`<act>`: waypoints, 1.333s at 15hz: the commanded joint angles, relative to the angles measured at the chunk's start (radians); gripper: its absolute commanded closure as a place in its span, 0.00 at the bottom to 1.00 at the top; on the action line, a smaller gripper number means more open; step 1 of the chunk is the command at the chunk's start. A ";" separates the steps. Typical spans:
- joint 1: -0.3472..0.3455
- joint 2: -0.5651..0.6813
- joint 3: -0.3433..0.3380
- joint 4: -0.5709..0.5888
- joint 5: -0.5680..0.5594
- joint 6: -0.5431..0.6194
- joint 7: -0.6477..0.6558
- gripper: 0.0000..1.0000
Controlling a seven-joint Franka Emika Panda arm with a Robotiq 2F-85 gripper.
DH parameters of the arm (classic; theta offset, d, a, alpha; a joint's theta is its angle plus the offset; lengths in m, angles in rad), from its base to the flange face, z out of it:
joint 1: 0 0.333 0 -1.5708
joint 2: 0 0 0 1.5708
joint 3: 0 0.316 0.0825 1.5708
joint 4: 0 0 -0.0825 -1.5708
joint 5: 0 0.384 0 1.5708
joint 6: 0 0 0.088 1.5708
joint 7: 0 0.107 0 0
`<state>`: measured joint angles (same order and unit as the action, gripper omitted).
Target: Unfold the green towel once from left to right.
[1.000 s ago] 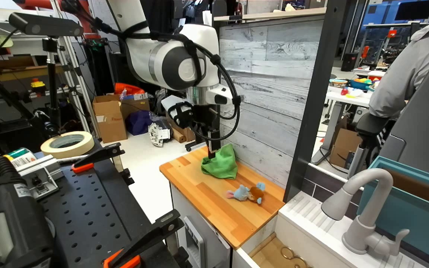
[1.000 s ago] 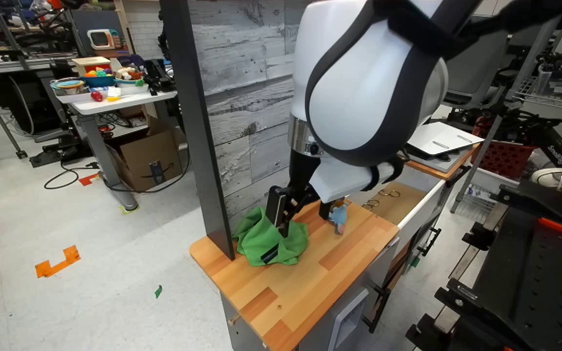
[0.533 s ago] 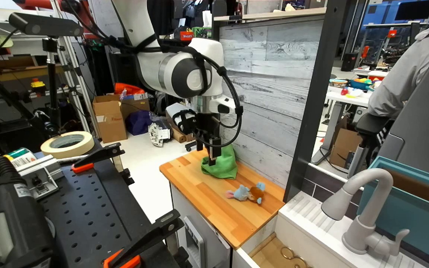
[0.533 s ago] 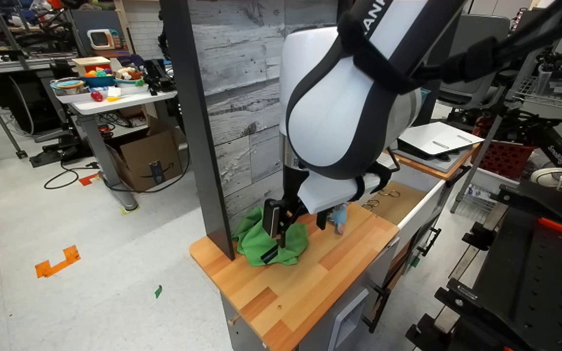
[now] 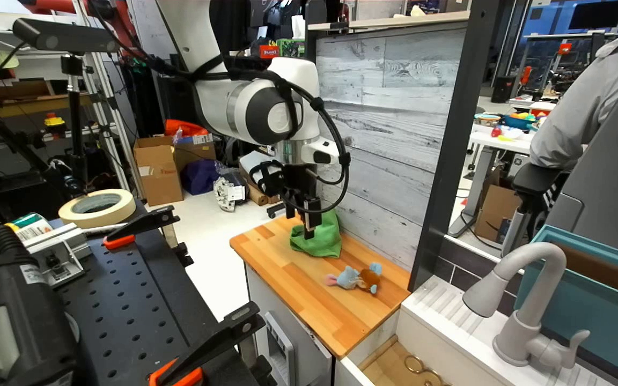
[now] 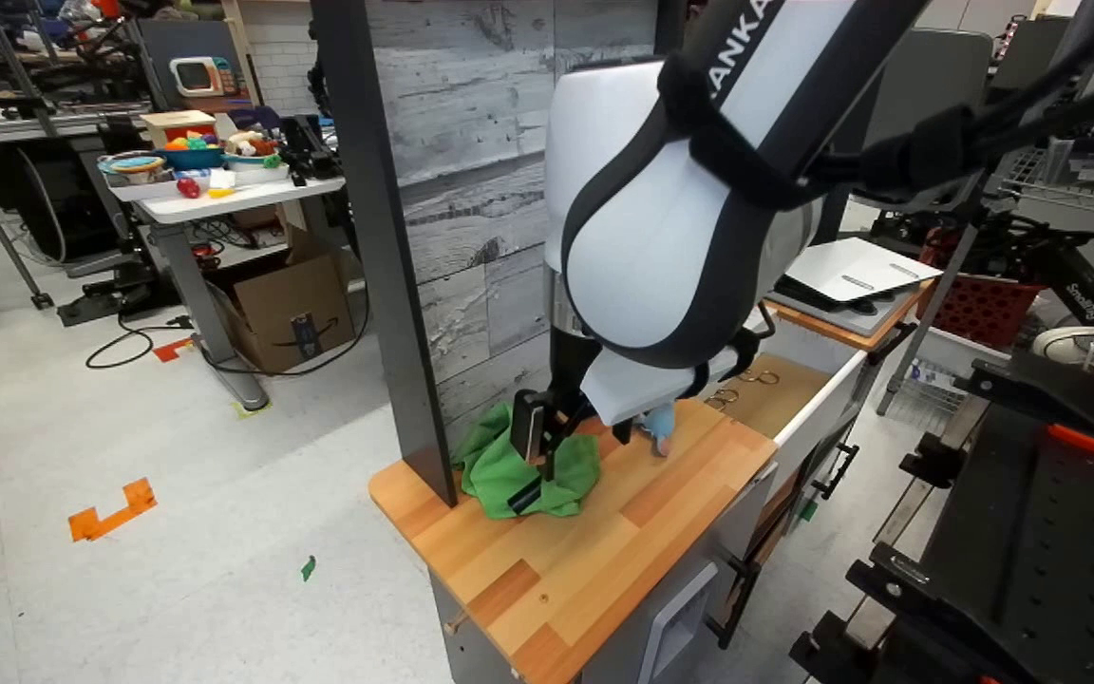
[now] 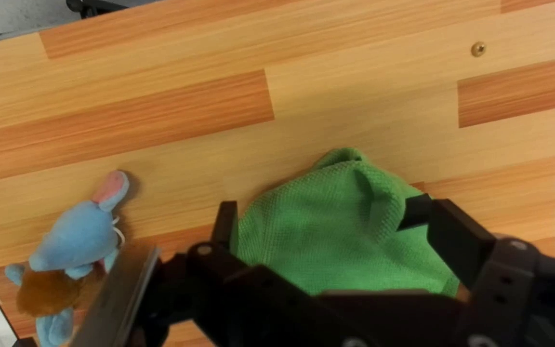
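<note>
- Grn towel (image 7: 306, 241), rumpled, on wood ctr-top (image 7: 186, 164)
- Gripper (image 7: 322, 210), 1 pc, jaws apart over towel, contact unclear
- Plush toy (image 7: 77, 236), blue/brn, nr towel, same ctr-top

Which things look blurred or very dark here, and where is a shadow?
Wrist view: the nearest parts of the claw look blurred, the weave of the green towel is clear, and a soft shadow lies beside the blue plush toy; in both exterior views, the claw looks dark, details hard to read.
</note>
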<state>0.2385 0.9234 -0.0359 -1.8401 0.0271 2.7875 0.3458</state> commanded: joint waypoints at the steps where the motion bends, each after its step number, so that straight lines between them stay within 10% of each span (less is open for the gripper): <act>1: 0.049 0.031 -0.038 0.008 -0.007 0.081 0.002 0.00; 6: 0.071 0.065 -0.041 0.019 0.003 0.150 -0.011 0.00; 7: 0.072 0.070 -0.040 0.021 0.005 0.161 -0.013 0.25; 17: 0.134 0.083 -0.094 0.002 0.013 0.269 -0.007 0.95; 20: 0.135 0.095 -0.095 0.006 0.016 0.272 -0.014 1.00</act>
<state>0.3508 0.9984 -0.1105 -1.8389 0.0278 3.0251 0.3441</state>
